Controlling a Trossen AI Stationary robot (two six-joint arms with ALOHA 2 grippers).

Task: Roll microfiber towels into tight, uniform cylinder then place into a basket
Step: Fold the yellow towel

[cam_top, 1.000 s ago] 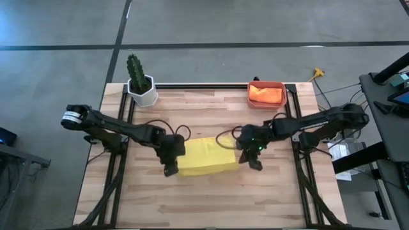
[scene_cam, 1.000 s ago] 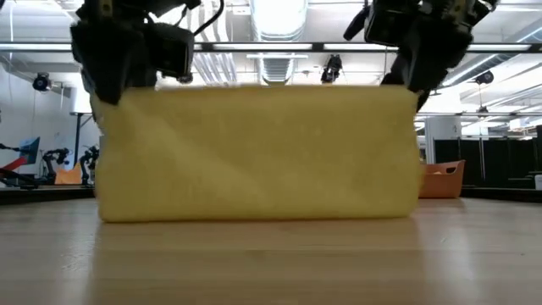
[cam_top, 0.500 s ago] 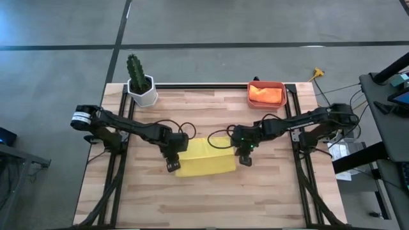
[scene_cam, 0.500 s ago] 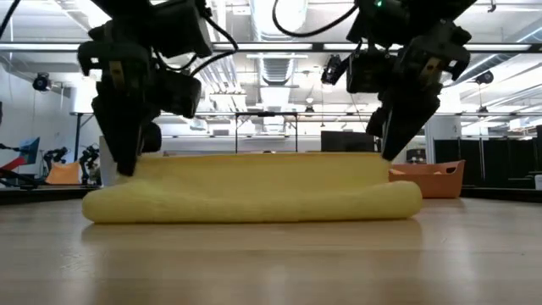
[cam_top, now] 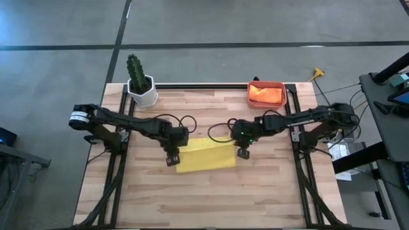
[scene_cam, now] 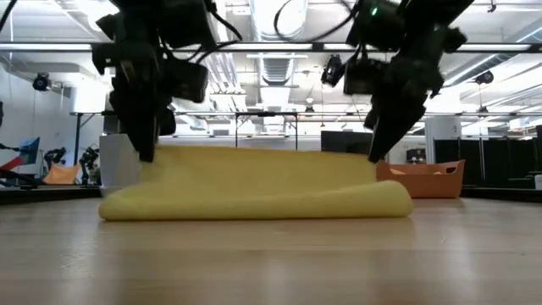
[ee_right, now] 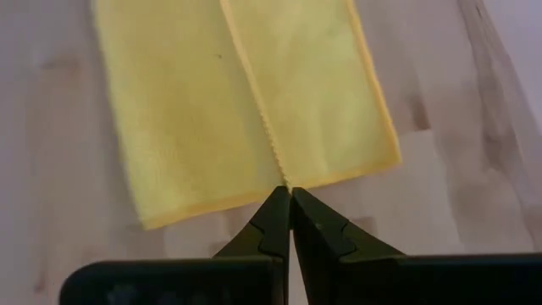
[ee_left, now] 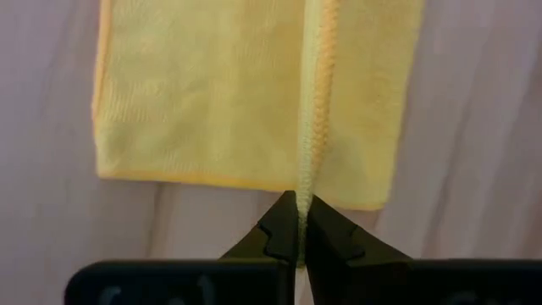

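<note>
The yellow microfiber towel lies mid-table as a flat band, its rounded fold on the wood toward the near edge and its upper layer raised. My left gripper is shut on the towel's left end, and my right gripper is shut on its right end. The orange towel sits in the salmon-red basket at the far right. My left gripper pinches the stitched edge of the upper layer at the towel's left end between its two shut fingers. It comes from above, slanting down. That edge is held a little above the table while the fold below rests on the wood. My right gripper pinches the same stitched edge at the towel's right end between its shut fingers, slanting down from above. The held edge stays raised and runs fairly straight across to the other gripper; the lower layer lies on the table.
A white pot with a green cactus stands at the far left corner. Black rails run along the table's left, right and far sides. Bare wood spreads on the near side of the towel.
Both grippers have sunk and gone toward the far edge, tipping steeper, still shut on the towel's edge. The towel, which hung upright as a tall sheet with its lower part on the table, has come down into a low band folded over itself.
</note>
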